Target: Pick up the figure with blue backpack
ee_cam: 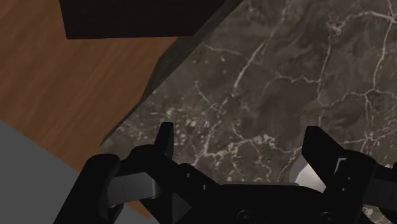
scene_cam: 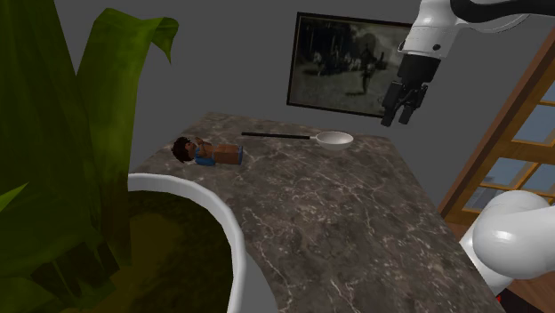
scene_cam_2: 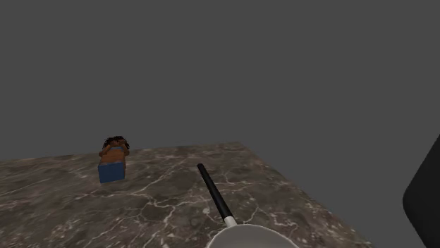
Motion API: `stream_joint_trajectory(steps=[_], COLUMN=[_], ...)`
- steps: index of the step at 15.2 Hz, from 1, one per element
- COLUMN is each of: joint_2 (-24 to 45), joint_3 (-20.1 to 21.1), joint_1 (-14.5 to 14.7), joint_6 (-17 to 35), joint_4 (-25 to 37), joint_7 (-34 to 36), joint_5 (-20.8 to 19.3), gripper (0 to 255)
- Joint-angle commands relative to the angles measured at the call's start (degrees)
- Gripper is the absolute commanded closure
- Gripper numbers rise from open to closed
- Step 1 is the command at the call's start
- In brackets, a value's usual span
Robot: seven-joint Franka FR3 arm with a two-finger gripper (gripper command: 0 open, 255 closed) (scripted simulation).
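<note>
The figure (scene_cam: pixel 206 152) lies on its side on the dark marble table (scene_cam: pixel 338 222), near the far edge at the shoulder view's left. It has dark hair, brown skin and a blue backpack (scene_cam_2: pixel 111 171). My black gripper (scene_cam: pixel 402 111) hangs in the air well to the right of it, over the table's far right corner and above the white pan (scene_cam: pixel 335 139). In the wrist view the gripper (ee_cam: pixel 242 143) is open, with only marble between its fingers. The figure (scene_cam_2: pixel 113 156) is not touched.
The white pan's thin black handle (scene_cam: pixel 276 135) points toward the figure. A big white planter (scene_cam: pixel 209 231) with green leaves stands at the table's near left. A framed picture (scene_cam: pixel 347 64) hangs on the grey wall. A wooden window frame (scene_cam: pixel 511 133) and wood floor (ee_cam: pixel 70 95) lie beyond the table edge.
</note>
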Motion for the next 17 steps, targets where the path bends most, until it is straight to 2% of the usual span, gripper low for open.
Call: stream_joint_trajectory(steps=[1,9,17], joint_2=[0.0,10.7,22.7], joint_3=[0.0,7.2,14.5], joint_1=[0.0,4.0,7.0], joint_6=[0.0,7.8,13.7], joint_4=[0.0,5.9,15.0], joint_7=[0.0,1.7,4.0], joint_5=[0.0,2.5,1.9], gripper=[0,0,0])
